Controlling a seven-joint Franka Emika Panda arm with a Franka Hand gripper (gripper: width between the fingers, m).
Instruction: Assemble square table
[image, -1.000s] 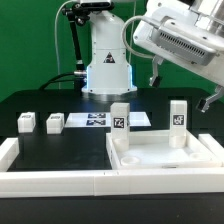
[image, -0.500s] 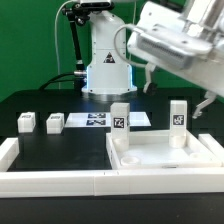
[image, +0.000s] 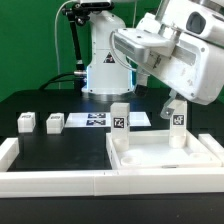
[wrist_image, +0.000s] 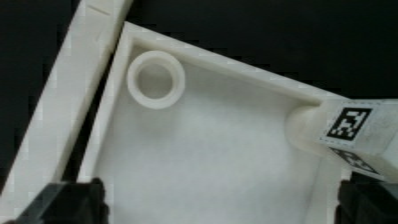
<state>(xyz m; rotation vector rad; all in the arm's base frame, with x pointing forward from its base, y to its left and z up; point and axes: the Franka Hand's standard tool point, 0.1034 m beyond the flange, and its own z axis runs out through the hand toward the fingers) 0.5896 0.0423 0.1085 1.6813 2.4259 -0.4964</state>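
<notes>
Black surface (image: 60, 145) carries everything. Square table slab (image: 165, 162), recessed face up, lies directly beneath the end effector (wrist_image: 217, 200), whose jaws stand wide apart and grip nothing. Corner post (image: 178, 115) stands upright on the slab just beside the end effector, outside the jaws. Second upright post (image: 120, 117) stands farther along the same edge. Near loose post (image: 54, 122) and far loose post (image: 26, 122) sit well away. A round socket (wrist_image: 157, 78) lies below, empty.

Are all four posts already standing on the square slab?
No, only two posts stand on the slab; the other two lie loose on the black table.
</notes>
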